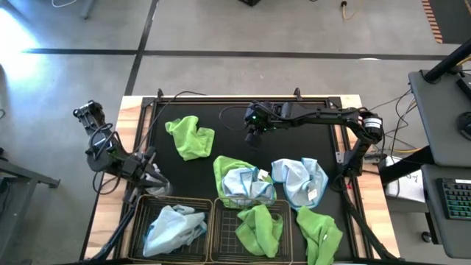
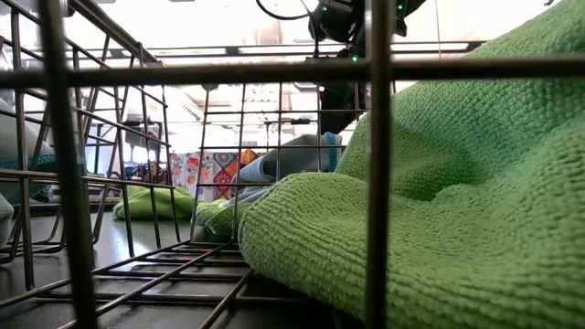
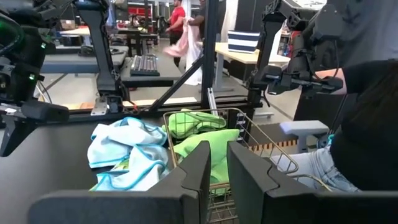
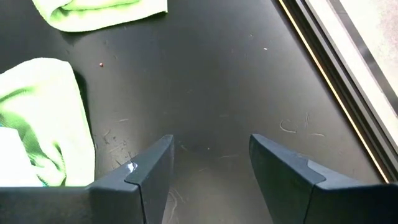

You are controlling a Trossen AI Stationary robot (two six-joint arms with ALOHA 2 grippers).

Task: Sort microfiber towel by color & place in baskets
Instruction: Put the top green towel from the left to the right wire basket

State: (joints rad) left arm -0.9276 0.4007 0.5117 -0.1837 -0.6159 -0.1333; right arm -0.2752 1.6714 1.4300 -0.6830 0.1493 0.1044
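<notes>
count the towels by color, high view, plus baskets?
Green towels: 4
Blue towels: 3
Baskets: 2
Total: 9

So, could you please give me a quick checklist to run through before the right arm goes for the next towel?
1. Right gripper open and empty: ok.
2. Right gripper over a towel: not ok; only bare black mat lies under it.
3. Loose green towel clear to grasp: ok, it lies alone on the mat.
4. Baskets sorted so far: ok; left basket holds blue, right basket green.
5. Left gripper out of the way: ok, at the left basket's corner.
</notes>
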